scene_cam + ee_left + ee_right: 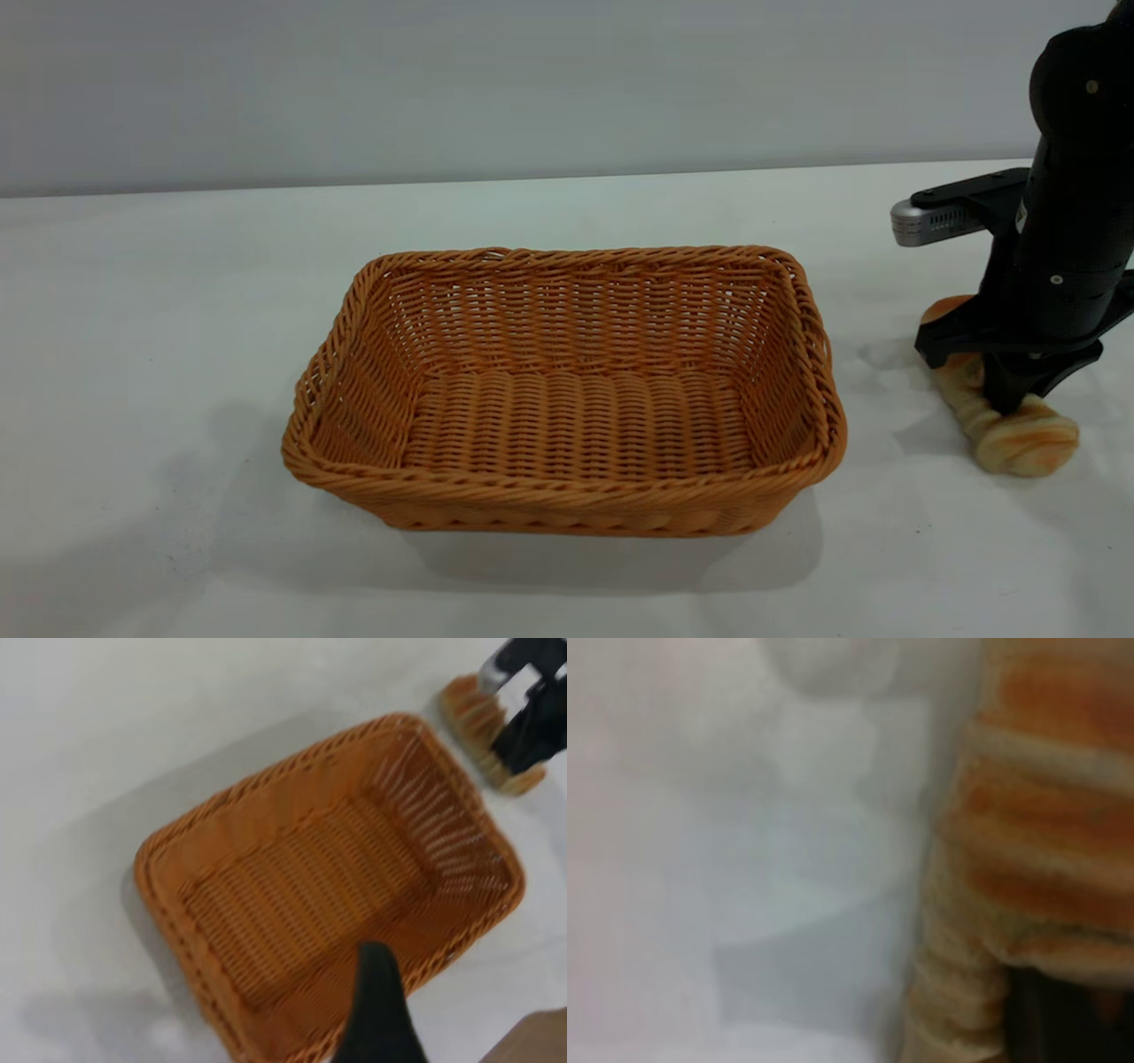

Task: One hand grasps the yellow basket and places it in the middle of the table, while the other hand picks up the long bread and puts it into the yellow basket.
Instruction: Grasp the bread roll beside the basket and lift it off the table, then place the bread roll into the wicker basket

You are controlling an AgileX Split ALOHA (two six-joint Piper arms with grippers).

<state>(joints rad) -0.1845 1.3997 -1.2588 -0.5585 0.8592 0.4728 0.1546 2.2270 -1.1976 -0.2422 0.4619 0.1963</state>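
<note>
The yellow basket (567, 399), a large orange-tan wicker tray, stands empty in the middle of the table (177, 310). It also fills the left wrist view (328, 886). The long bread (1028, 439), striped golden-orange and cream, lies on the table to the basket's right. My right gripper (1010, 399) is down over the bread's middle and shut on it; the bread still rests on the table. The right wrist view shows the bread (1045, 842) close up against a dark finger (1072, 1019). My left gripper (434, 1019) is open and empty, raised above the basket's rim; only one black finger (376, 1010) shows.
The left arm is out of the exterior view. The right arm (1072, 177) rises at the far right edge. The left wrist view shows the right gripper (532, 718) on the bread (483, 735) beyond the basket, and a tan patch (532, 1041) in one corner.
</note>
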